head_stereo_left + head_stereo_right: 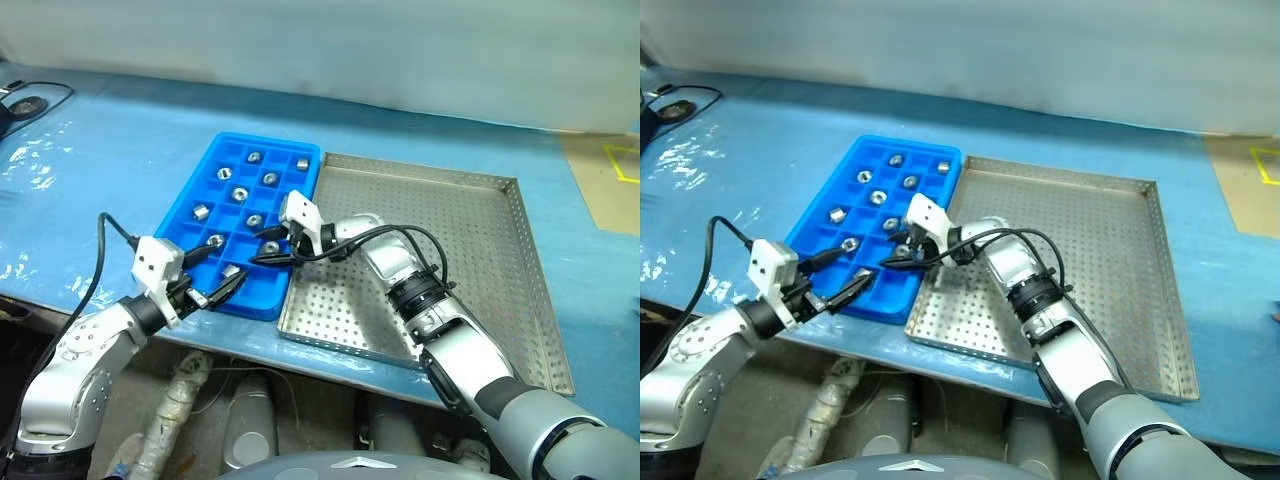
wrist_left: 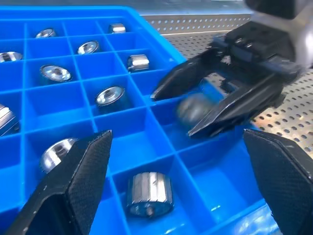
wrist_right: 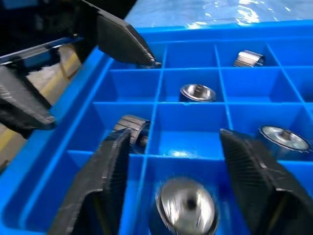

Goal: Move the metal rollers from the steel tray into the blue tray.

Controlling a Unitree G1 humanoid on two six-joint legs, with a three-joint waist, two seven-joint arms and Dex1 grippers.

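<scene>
A pale blue surface [image 1: 120,150] holds the blue tray [image 1: 228,296] beside the steel tray [image 1: 470,260]. The right gripper [image 1: 272,247] is open over a blue tray pocket, and a roller [image 3: 187,204] is dropping just below it. The left gripper [image 1: 212,285] moves wide open and empty near the tray's corner. The steel tray looks bare.

workshop bench: perforated steel tray [image 1: 480,240], parts tray [image 1: 200,200]

Glossy blue plastic tray [image 1: 205,192]; shiny metal rollers [image 2: 149,193]; matt perforated steel tray [image 1: 470,250].

A pale blue table cover [image 1: 120,150] shines before a white wall [image 1: 400,50].
</scene>
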